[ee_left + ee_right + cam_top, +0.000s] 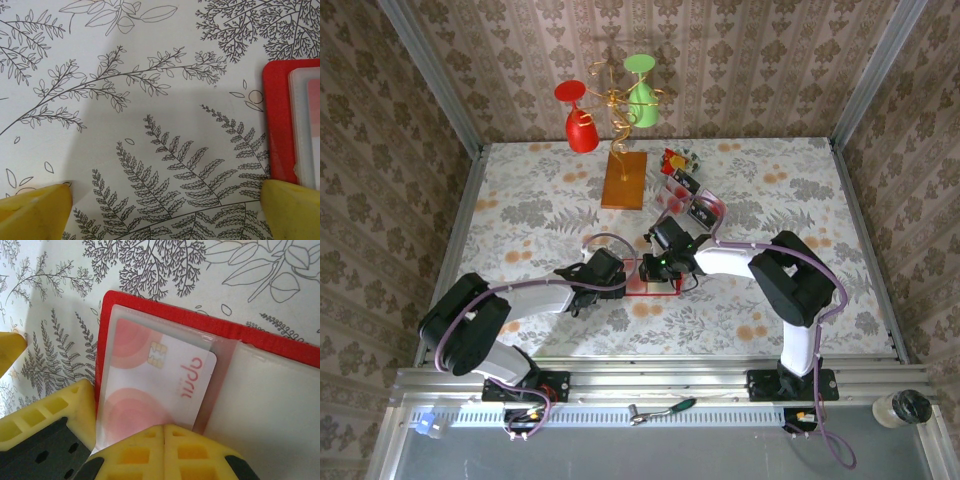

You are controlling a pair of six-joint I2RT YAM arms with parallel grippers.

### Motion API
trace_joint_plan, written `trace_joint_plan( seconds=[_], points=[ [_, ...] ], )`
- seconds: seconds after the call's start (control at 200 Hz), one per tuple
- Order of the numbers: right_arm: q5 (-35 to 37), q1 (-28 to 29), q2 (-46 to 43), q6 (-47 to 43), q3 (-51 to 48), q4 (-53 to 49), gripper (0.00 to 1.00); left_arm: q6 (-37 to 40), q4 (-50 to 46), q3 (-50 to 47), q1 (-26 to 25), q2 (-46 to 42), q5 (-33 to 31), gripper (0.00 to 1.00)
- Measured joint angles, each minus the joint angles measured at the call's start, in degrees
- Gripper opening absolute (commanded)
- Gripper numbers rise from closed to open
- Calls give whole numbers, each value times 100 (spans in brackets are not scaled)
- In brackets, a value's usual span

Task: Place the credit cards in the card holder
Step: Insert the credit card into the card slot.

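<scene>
- The card holder was seen lying open and flat on the flowered tablecloth, with its clear pocket facing up.
- One credit card was seen inside the card holder. It lay under the clear pocket for most of its face, and one corner stood just past the pocket's edge toward the holder's middle fold.
- This card was therefore judged to be nearly seated but not fully pushed home.
- The right gripper was found over the middle of the card holder, with its fingertips brought together over the card's face. Whether the card was pinched between them or only pressed could not be told.
- The left gripper was held just beside the card holder's outer edge, with its jaws spread wide and only bare tablecloth between them. One fingertip was set close against the holder's red rim, which was judged to be a bracing position.
- At least two loose cards were seen beyond the far side of the card holder, apart from it and not yet picked up.
- The task was judged to be at an early stage: one card was almost stowed, and the loose cards were left to be fetched and slid in.
</scene>
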Motion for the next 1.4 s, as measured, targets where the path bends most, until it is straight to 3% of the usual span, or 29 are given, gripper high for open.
trace_joint_plan(
  seconds=[0.315, 1.4],
  points=[
    [24, -310, -181, -46, 166, -229, 0, -2, 35, -33, -4, -22, -15, 98],
    [15, -28, 293, -15, 734, -245, 2, -2, 42, -37, -4, -46, -17, 98]
  ],
)
